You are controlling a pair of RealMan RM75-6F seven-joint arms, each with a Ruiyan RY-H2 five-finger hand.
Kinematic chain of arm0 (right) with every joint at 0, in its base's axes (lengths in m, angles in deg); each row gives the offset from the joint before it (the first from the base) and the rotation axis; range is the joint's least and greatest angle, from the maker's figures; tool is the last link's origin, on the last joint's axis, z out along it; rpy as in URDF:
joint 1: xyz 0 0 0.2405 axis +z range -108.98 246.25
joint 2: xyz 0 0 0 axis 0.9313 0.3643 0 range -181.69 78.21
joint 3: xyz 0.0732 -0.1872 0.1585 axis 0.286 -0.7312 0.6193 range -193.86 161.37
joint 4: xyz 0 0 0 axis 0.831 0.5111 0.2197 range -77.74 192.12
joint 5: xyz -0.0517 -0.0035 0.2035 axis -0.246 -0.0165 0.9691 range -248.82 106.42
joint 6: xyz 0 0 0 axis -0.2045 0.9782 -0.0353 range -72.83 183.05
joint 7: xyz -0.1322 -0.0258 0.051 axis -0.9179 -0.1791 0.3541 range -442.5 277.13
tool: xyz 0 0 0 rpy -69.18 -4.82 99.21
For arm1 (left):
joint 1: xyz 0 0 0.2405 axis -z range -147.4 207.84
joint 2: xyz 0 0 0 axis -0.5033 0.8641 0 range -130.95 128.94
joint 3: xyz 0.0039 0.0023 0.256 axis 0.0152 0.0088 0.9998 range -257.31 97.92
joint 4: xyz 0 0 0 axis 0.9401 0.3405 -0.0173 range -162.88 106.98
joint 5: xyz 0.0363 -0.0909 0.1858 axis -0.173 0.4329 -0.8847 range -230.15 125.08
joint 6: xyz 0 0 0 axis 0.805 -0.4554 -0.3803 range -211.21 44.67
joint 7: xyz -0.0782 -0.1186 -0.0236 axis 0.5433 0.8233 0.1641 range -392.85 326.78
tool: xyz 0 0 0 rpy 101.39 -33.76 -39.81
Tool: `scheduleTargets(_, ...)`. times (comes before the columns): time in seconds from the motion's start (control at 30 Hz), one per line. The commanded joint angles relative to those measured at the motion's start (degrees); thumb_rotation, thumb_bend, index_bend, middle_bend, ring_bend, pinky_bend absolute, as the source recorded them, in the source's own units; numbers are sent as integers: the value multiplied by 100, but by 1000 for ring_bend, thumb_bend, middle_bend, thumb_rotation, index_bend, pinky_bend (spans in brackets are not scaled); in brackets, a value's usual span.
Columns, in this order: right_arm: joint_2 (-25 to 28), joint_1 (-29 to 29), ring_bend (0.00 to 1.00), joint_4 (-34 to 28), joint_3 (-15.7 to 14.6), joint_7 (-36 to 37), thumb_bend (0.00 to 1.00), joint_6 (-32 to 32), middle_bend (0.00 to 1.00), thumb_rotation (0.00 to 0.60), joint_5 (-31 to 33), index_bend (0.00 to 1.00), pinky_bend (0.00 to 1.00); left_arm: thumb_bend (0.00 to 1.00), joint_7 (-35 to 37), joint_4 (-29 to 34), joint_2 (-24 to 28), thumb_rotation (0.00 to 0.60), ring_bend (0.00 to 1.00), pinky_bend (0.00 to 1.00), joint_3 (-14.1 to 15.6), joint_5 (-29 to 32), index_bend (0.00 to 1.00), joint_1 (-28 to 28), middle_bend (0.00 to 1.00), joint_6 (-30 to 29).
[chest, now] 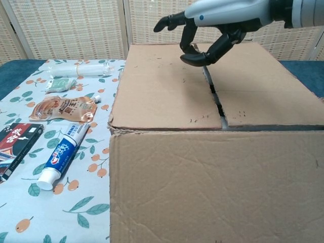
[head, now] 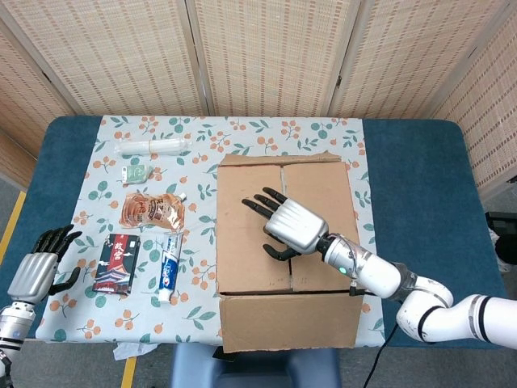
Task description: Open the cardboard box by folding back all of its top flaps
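Note:
A closed cardboard box (head: 287, 242) (chest: 212, 142) fills the front middle of the table, its two top flaps meeting at a centre seam (chest: 215, 93). My right hand (head: 287, 225) (chest: 212, 28) hovers just above that seam, fingers spread and curved, holding nothing. My left hand (head: 36, 271) hovers over the table's left front corner with its fingers apart and nothing in it; the chest view does not show it.
On the patterned cloth left of the box lie a toothpaste tube (head: 168, 267) (chest: 63, 154), a dark red packet (head: 117, 263), an orange pouch (head: 149, 210), a small green sachet (head: 136, 172) and a clear roll (head: 153, 145). Woven screens stand behind.

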Motion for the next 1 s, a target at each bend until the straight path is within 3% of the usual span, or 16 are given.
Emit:
scheduleTargets(0.03,-180,44,0,143,-31,-52,583,-45,22,232,126,694,0,501,-17,11,1,600,14,0,0,-4,156,-8,81,-18)
scheduleTargets(0.47,-514,81,0,496,-147,65,584,-103,21,233,58,687,0,502,78,8,28,600,13,0,-12,-3,143,-29,81,-46)
scheduleTargets(0.7,-630,100,0,701,-207,130,584,-141,1,167,-45,603,0,502,113,7,36,600,6,0,-15,-2,136,-31,81,-41)
scheduleTargets(1.0,-636,116,0,780,-239,175,584,-195,0,154,-37,582,0,501,126,4,38,600,4,0,-22,2,136,-40,81,-52)
